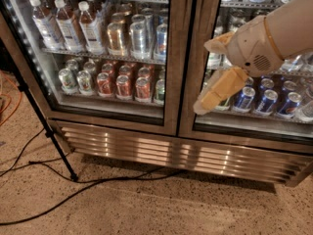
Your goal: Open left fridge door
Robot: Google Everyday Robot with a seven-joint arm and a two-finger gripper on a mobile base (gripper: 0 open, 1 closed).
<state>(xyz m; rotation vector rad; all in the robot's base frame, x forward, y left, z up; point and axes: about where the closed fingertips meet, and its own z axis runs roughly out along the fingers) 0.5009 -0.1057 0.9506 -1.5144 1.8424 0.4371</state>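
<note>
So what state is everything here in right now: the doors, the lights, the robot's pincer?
left fridge door: shut, its edge against the other door's.
right fridge door: shut.
LED strip: lit.
pincer: in front of the right fridge door's glass, angled down to the left.
bottles: upright on their shelf.
cable: lying loose on the floor.
</note>
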